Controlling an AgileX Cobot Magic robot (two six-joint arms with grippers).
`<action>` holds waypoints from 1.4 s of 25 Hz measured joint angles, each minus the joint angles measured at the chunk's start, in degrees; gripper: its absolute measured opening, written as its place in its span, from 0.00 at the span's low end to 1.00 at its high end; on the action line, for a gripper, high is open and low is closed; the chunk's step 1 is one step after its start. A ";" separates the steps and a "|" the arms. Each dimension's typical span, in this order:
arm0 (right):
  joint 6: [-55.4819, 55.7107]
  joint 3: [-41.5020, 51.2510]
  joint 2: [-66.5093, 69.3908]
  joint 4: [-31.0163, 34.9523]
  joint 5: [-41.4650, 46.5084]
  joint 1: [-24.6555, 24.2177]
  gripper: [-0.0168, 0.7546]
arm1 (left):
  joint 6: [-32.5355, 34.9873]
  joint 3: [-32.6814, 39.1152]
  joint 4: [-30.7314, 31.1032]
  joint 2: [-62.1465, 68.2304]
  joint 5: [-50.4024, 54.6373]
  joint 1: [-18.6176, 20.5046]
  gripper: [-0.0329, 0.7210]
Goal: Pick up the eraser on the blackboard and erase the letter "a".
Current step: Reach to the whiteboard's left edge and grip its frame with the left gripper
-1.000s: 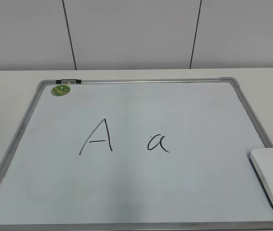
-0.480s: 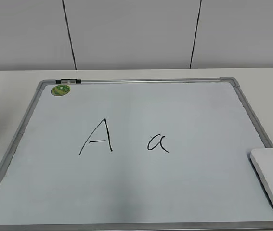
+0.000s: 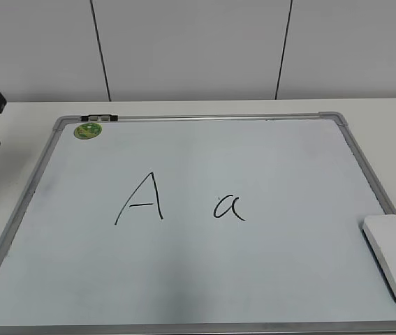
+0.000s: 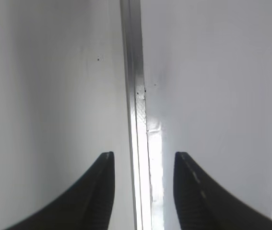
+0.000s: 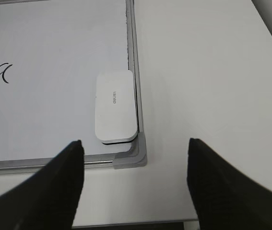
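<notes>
I see the eraser [image 5: 116,106] lying flat in the near right corner of the blackboard [image 3: 204,279], its long side tight against the right frame rail, long axis running along that rail. The letter "a" [image 3: 229,207] sits near the board's middle, well to the eraser's left. My right tool [image 5: 135,184] hangs above and just short of the eraser, fingers spread wide, holding nothing, so I judge it the nearer arm. My left tool [image 4: 143,191] hovers over the board's left frame rail, also spread and empty.
</notes>
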 joint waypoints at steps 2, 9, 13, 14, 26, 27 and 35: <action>0.00 0.00 0.00 0.00 0.00 0.00 0.67 | 0.00 -2.21 0.00 2.20 0.00 0.00 0.44; 0.00 0.00 0.00 0.00 0.00 0.00 0.67 | 0.00 -6.95 1.18 9.06 0.91 0.00 0.44; 0.00 0.00 0.00 0.00 0.00 0.00 0.67 | 0.00 -7.08 1.80 11.69 1.05 0.00 0.44; 0.00 0.00 0.00 0.00 0.00 0.00 0.67 | 0.00 -7.21 1.80 12.41 1.05 0.00 0.44; 0.00 0.00 0.00 0.00 0.00 0.00 0.67 | 0.00 -7.53 2.19 19.32 -0.78 0.00 0.44; 0.00 0.00 0.00 0.00 0.00 0.00 0.67 | 0.00 -7.53 2.19 19.50 -1.34 0.00 0.44; 0.00 0.00 0.00 0.00 0.00 0.00 0.67 | 0.00 -7.53 2.29 21.45 -4.62 0.00 0.44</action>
